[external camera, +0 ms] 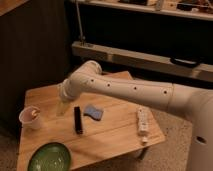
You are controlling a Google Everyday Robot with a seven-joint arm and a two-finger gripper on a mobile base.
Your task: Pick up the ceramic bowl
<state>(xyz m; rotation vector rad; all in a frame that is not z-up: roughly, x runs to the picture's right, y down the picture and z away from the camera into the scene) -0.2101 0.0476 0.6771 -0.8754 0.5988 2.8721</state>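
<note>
The ceramic bowl [50, 157] is round, shallow and glossy green. It sits at the near left corner of the wooden table [115, 137]. My white arm reaches in from the right across the table. My gripper [61, 107] hangs above the left middle of the table, to the right of a small translucent white cup [30, 118]. It is well behind the bowl and apart from it. Nothing shows in the gripper.
A black bar-shaped object [77, 120] and a blue sponge-like object [93, 112] lie mid-table. A white remote-like object [143, 123] lies near the table's right edge. A long low bench [150, 59] stands behind the table.
</note>
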